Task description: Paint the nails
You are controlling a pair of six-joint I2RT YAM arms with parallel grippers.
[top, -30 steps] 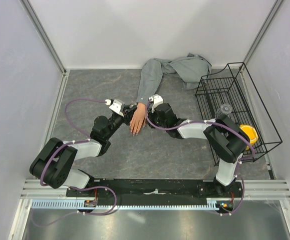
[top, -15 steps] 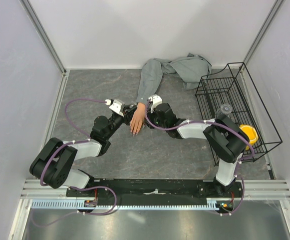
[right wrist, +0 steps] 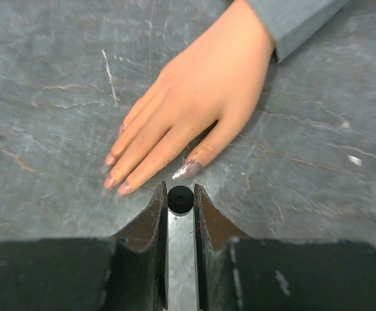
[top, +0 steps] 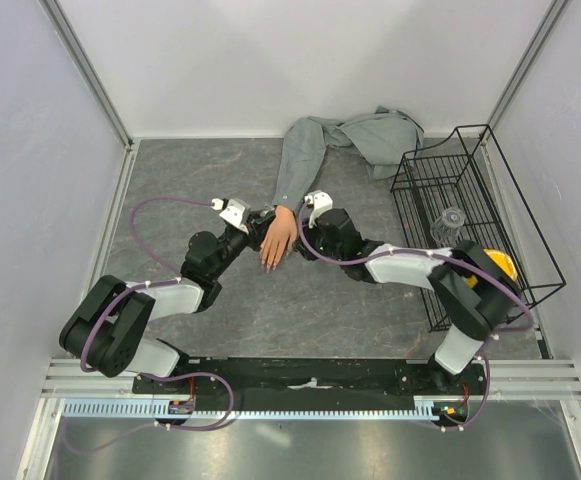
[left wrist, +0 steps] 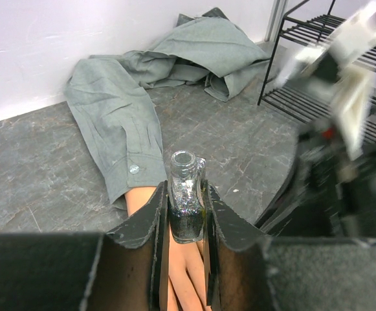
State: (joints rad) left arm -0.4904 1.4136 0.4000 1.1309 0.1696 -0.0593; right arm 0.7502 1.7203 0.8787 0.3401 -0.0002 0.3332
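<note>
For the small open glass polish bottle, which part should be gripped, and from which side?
The small glass bottle stands upright, so clamp its squat lower body from both flanks, as the left pincer does, leaving the narrow open neck free above.

The counter (top: pixel 170 180) is grey and veined under a peach mannequin hand (top: pixel 276 240) with pinkish nails (right wrist: pixel 110 159), a silvery-glitter thumbnail (right wrist: pixel 188 170) and a grey-green sleeve (top: pixel 295 165), the black wire basket (top: pixel 440 190) at two o'clock has something yellow (top: pixel 497 268) in it, purple cables (top: pixel 160 203) loop about, and the black left hand (left wrist: pixel 186 220) pinches a clear bottle (left wrist: pixel 186 194) of dark glitter, the black right hand (right wrist: pixel 180 194) a black cap (right wrist: pixel 180 199).
</note>
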